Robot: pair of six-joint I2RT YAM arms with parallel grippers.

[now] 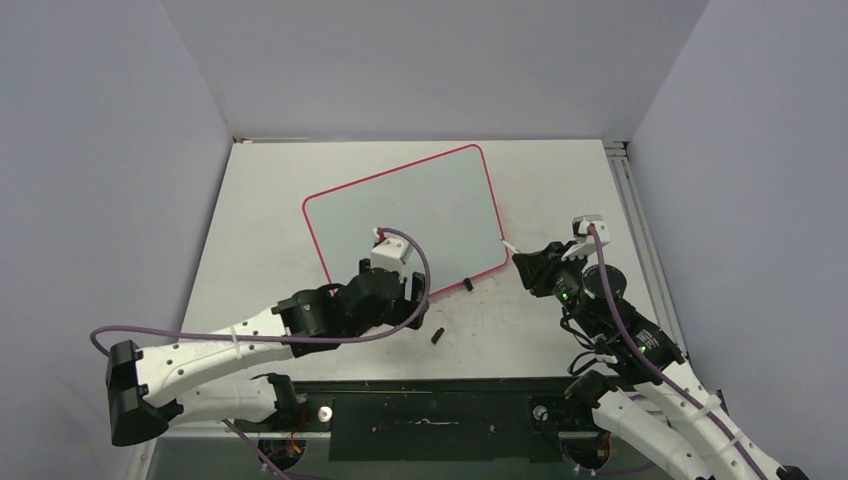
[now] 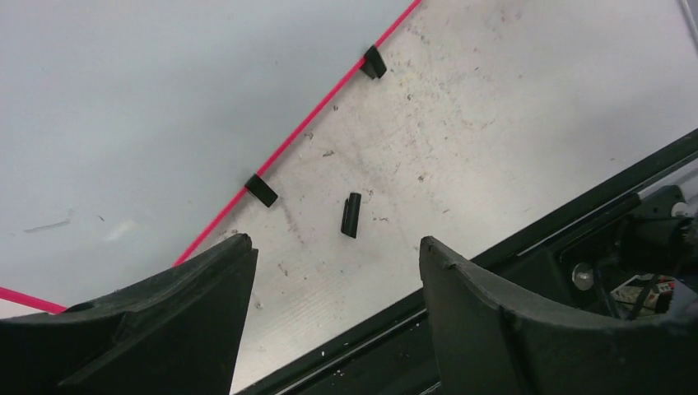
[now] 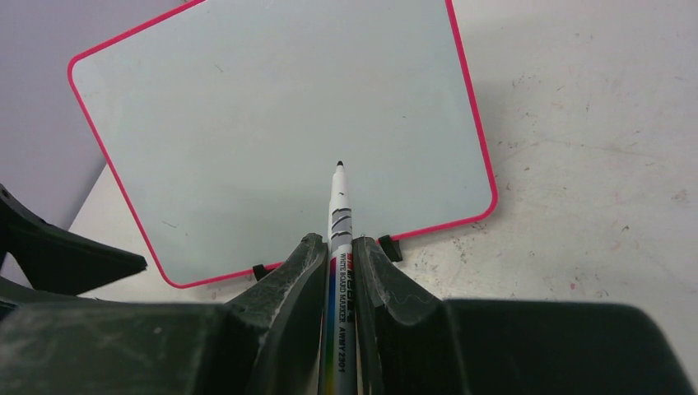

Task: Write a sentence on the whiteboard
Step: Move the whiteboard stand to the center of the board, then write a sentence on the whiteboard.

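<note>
The whiteboard [image 1: 420,200] lies flat and slanted mid-table, white with a pink-red rim. It is blank, and no sentence shows on it. My right gripper [image 1: 530,265] is shut on a white uncapped whiteboard marker [image 3: 340,214]. The marker's black tip points at the board [image 3: 272,123] and sits over its near part; I cannot tell if it touches. My left gripper [image 2: 333,247] is open and empty at the board's near edge [image 2: 123,107]. Its left finger is over the rim.
A small black marker cap [image 1: 437,335] lies on the scuffed tabletop just off the board's near edge, also in the left wrist view [image 2: 351,215]. Two black feet [image 2: 262,190] clip the board's near rim. A black rail runs along the table's front edge [image 1: 440,400].
</note>
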